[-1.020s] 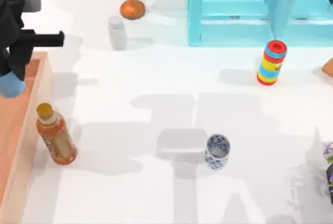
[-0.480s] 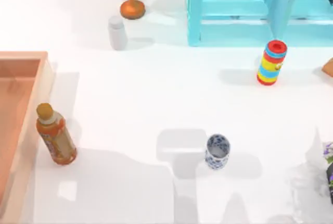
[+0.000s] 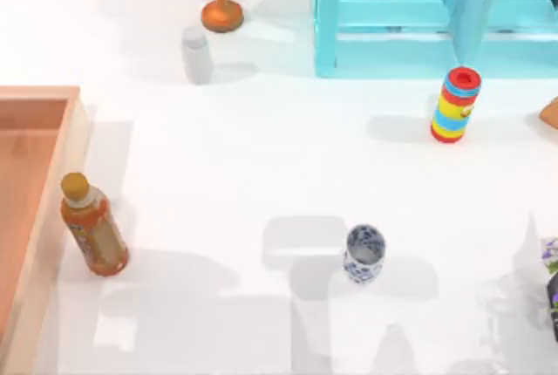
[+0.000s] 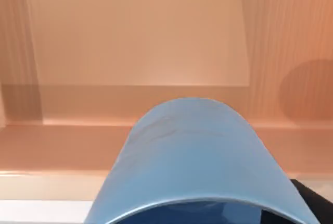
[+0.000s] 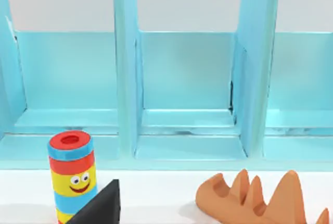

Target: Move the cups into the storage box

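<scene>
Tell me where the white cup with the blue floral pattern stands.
Top view: the white cup with blue floral pattern stands upright on the table's near middle, right of the orange bottle.

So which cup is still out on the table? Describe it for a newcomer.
Start at the turquoise shelf along the table's far edge, then come toward the near edge. The white cup stands alone there, upright. Its blue floral pattern sets it apart from the striped cylinder and orange bottle.

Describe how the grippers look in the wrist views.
Little of them shows. The right gripper appears as one matte black, flat-faced wedge tapering to a sharp point, with no markings or cables visible. The left gripper appears as a plain black sliver at the corner beside the blue cup, too little to tell its shape.
</scene>
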